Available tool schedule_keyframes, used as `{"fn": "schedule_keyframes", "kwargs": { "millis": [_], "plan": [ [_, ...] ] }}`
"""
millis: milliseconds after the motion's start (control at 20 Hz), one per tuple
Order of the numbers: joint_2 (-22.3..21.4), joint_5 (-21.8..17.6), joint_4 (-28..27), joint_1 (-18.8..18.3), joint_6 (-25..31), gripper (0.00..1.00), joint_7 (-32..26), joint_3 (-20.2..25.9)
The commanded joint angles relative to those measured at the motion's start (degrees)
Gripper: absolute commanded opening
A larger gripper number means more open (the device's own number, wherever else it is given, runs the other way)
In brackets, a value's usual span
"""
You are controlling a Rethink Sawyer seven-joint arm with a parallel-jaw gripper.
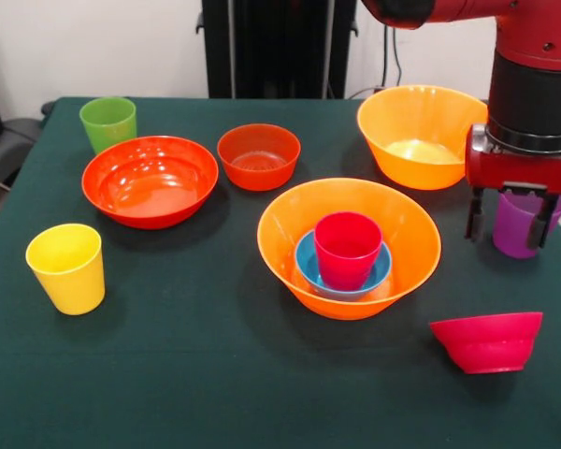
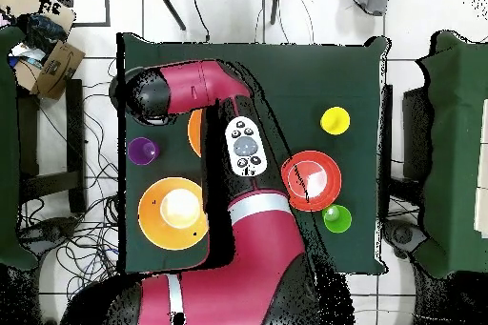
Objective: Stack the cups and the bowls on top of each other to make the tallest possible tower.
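Note:
My gripper (image 1: 507,223) hangs open at the right of the table, its fingers (image 1: 471,217) above the table in front of the purple cup (image 1: 526,229), which stands on the cloth. From overhead the purple cup (image 2: 143,151) sits clear of the arm's end. The tower is a large orange bowl (image 1: 349,245) holding a blue bowl (image 1: 309,267) with a crimson-pink cup (image 1: 347,248) in it. A second large orange bowl (image 1: 421,134) stands behind. A wide red-orange bowl (image 1: 150,181), a small red-orange bowl (image 1: 258,156), a green cup (image 1: 107,122), a yellow cup (image 1: 66,267) and a magenta bowl (image 1: 487,341) stand apart.
The dark green table (image 1: 215,374) ends close to the right of the purple cup. In the overhead view the arm (image 2: 257,235) covers the tower and the small bowls. Chairs and cables surround the table.

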Motion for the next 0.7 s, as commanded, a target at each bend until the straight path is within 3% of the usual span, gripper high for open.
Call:
{"fn": "schedule_keyframes", "kwargs": {
  "millis": [50,700],
  "plan": [
    [0.1,-4.4,5.3,0.3,-3.8,1.00,-2.6,-0.7],
    [3.3,-5.8,2.2,1.2,-11.2,1.00,-0.7,-1.0]
  ]
}}
